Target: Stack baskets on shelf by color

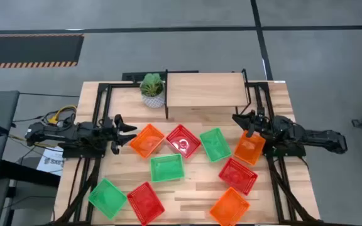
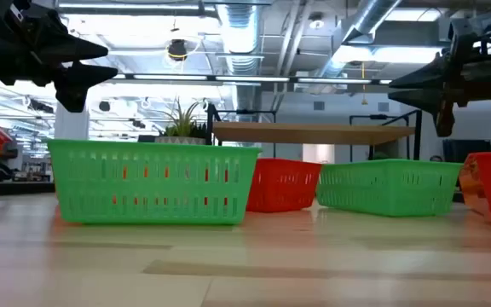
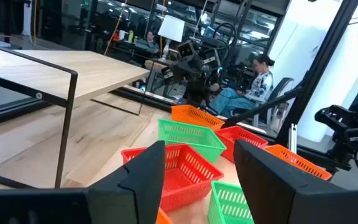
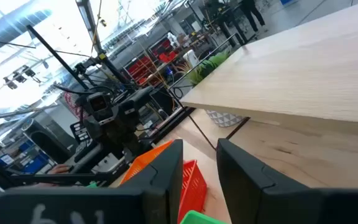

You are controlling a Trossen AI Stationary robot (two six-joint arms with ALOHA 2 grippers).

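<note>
Both grippers hang above the table with nothing between their fingers — the left gripper (image 1: pixel 128 130), fingers spread apart, sits beside an orange mesh-sided plastic basket (image 1: pixel 146 140), and the right gripper (image 1: pixel 244 119), fingers likewise parted, sits at the far edge of another orange basket (image 1: pixel 249 148). All nine baskets lie loose on the large wooden tabletop (image 1: pixel 187 194); the small raised light-wood shelf on thin black legs (image 1: pixel 205 91) carries nothing.

The likeliest trouble is crowding: the red basket (image 1: pixel 183 141) lies just beside the left arm's orange one, so a descending finger could catch its rim and shove it. Thin mesh walls may slip or tilt in a pinch on one wall alone. The white-potted green plant (image 1: pixel 153 90) stands right beside the shelf — a wide swing could topple it.
</note>
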